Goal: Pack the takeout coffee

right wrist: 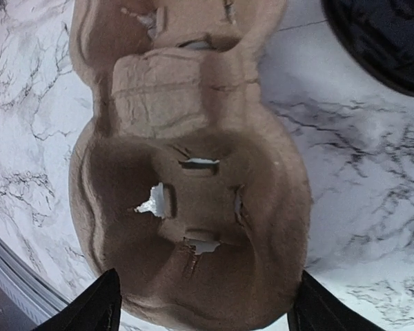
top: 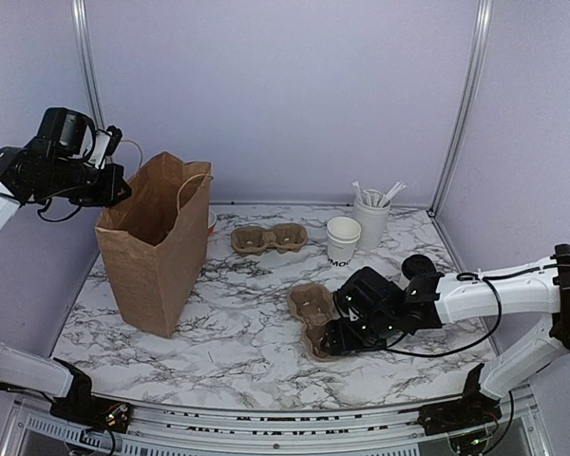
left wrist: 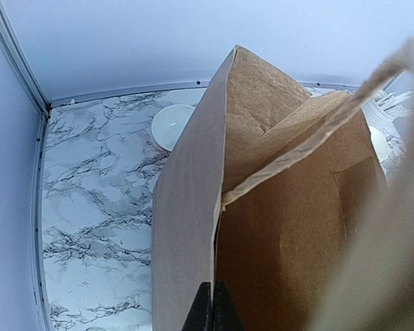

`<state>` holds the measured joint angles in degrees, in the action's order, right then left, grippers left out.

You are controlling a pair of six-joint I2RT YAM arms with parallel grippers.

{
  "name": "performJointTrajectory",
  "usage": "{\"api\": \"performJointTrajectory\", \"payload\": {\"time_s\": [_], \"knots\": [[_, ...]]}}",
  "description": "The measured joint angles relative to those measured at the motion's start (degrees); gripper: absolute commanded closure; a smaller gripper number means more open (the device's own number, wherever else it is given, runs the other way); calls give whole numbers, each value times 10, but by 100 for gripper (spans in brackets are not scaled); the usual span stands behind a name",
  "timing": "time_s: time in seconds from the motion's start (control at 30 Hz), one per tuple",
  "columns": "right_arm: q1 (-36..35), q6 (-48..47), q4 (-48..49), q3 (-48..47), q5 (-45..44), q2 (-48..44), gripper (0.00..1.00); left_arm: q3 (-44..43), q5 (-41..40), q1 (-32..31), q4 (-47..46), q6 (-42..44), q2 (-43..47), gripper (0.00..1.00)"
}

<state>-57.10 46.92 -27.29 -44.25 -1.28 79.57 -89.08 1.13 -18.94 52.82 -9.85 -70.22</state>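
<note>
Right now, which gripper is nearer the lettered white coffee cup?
Right. The right gripper straddles the near pulp cup carrier, just in front of the coffee cup; the left gripper pinches the rim of the paper bag, far to the cup's left.

The table [top: 247,323] is white marble-patterned with dark grey veins. The paper bag [top: 157,247] is plain kraft brown. The near carrier [top: 309,309] and the far carrier [top: 269,237] are both dull tan-brown. The coffee cup [top: 342,239] is white with dark lettering at its base. The stirrer cup [top: 370,220] and its stirrers [top: 378,195] are white. A black, finely textured curve, seemingly the lid [right wrist: 383,41], fills a corner of the right wrist view. The walls [top: 285,95] are pale lilac.
</note>
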Motion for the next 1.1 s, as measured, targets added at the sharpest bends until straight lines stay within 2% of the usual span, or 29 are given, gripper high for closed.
{"api": "performJointTrajectory", "payload": {"time_s": [0.13, 0.3, 0.43, 0.57, 0.8, 1.0, 1.1], "knots": [[-36, 21, 32, -36, 17, 69, 18, 6, 6, -3, -3, 0, 5, 100], [-68, 24, 63, -124, 42, 148, 17, 13, 14, -5, -5, 0, 13, 100], [-74, 6, 81, -173, 58, 169, 15, 22, 15, -6, -7, 0, 18, 100], [-71, -42, 58, -189, 64, 170, 14, 26, 18, -8, -9, 0, 18, 100], [-48, -175, -17, -200, 38, 166, 17, 31, 19, -12, -14, 0, 19, 100], [-38, -344, -33, -284, -10, 171, 17, 42, 18, -12, -16, 0, 29, 100], [-26, -416, -33, -323, -1, 194, 21, 46, 18, -12, -19, 0, 34, 100]]}}
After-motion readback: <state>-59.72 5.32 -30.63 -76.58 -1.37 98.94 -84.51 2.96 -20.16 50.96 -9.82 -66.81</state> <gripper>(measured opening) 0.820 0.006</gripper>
